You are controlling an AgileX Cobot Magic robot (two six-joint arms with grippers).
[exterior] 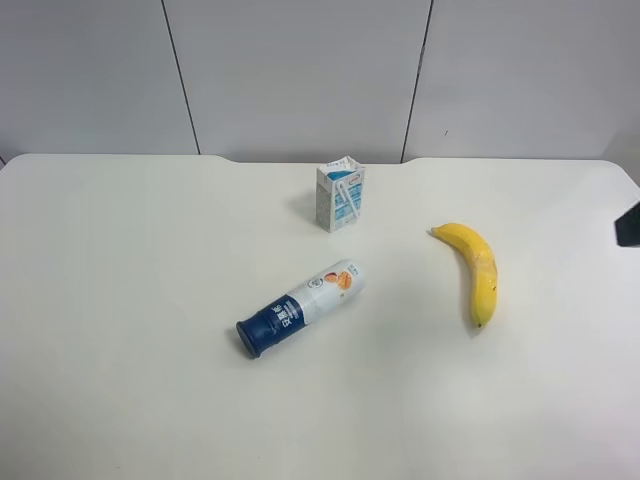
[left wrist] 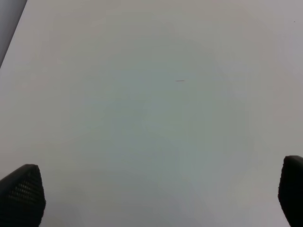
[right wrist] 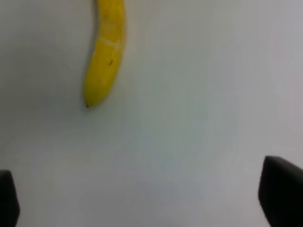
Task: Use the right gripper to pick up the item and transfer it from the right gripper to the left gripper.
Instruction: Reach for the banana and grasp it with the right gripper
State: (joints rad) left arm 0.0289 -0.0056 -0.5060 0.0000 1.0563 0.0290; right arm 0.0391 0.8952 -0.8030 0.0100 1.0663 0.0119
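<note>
Where grey wall panels meet white table: banana, bottle, carton lying well apart. Right gripper spread wide, empty. Left gripper likewise, above bare table.

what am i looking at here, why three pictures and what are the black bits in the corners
This is a two-armed robot at a white table. One picture comes from a camera mounted high, looking down on the whole table. The other two come from cameras on each arm's wrist, looking past that arm's gripper.

The black bits are gripper fingers: the right gripper in one wrist view, the left gripper in the other. Both are open and hold nothing.

On the table lie a banana, a white bottle on its side with a dark blue cap, and a small carton standing upright. The right wrist camera sees the banana's end; the left one sees only bare table. The dark shape at the overhead view's right edge may be an arm.
</note>
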